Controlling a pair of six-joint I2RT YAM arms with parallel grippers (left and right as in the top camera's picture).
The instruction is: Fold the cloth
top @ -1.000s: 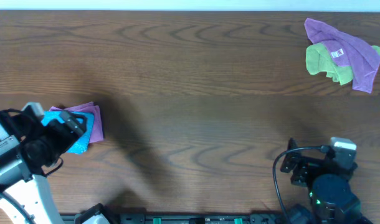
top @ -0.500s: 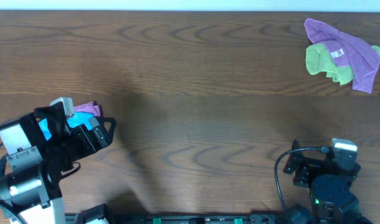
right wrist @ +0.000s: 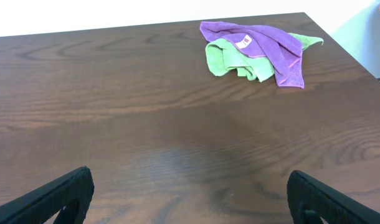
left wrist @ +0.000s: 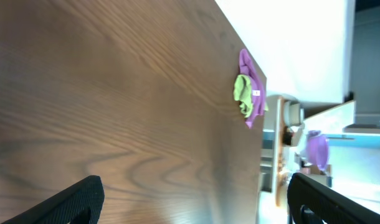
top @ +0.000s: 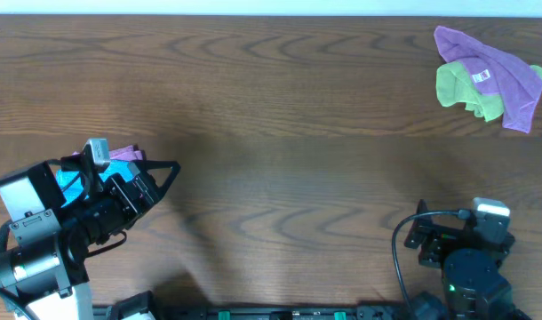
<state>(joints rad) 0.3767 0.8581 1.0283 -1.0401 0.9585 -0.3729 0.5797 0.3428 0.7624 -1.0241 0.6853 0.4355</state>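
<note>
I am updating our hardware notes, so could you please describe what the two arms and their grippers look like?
The left arm has white links and black joint housings. The right arm is mostly black, with a white block, a looping black cable and a small green light. The left gripper and right gripper both have matte black fingers.

robot lab bench: wood-grain table (top: 280, 98), left arm (top: 35, 240) and right arm (top: 466, 271) at edge, white wall (right wrist: 115, 9) behind
</note>
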